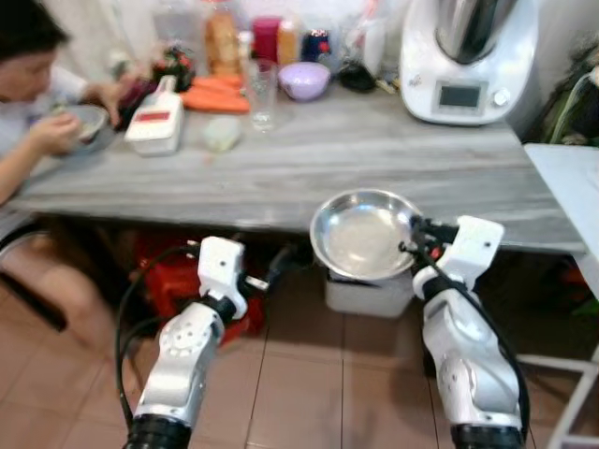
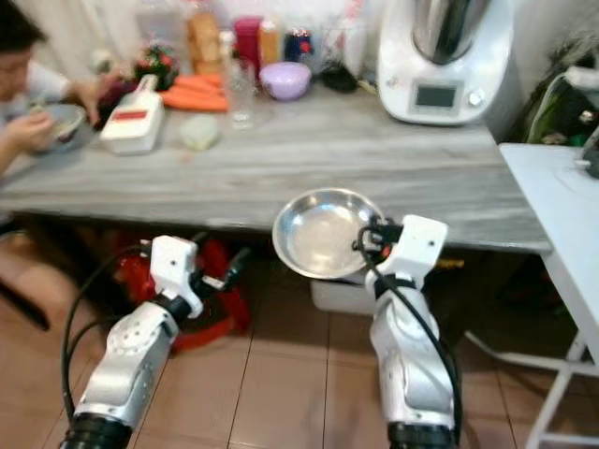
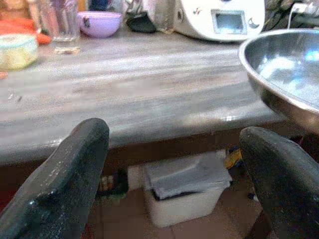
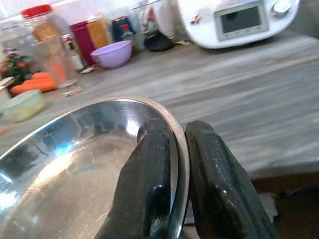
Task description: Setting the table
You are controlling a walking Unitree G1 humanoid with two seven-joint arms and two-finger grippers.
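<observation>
A shiny steel bowl hangs at the near edge of the grey wooden table, held by its rim. My right gripper is shut on the bowl's right rim; in the right wrist view one finger lies inside the rim and the other outside. My left gripper is held just in front of the table's front edge, left of the bowl, its fingers open with nothing between them. The bowl also appears in the left wrist view.
A person eats from a bowl at the table's left end. On the table stand a white kitchen machine, a glass, a purple bowl, carrots, jars. A white box sits under the table; a white side table is right.
</observation>
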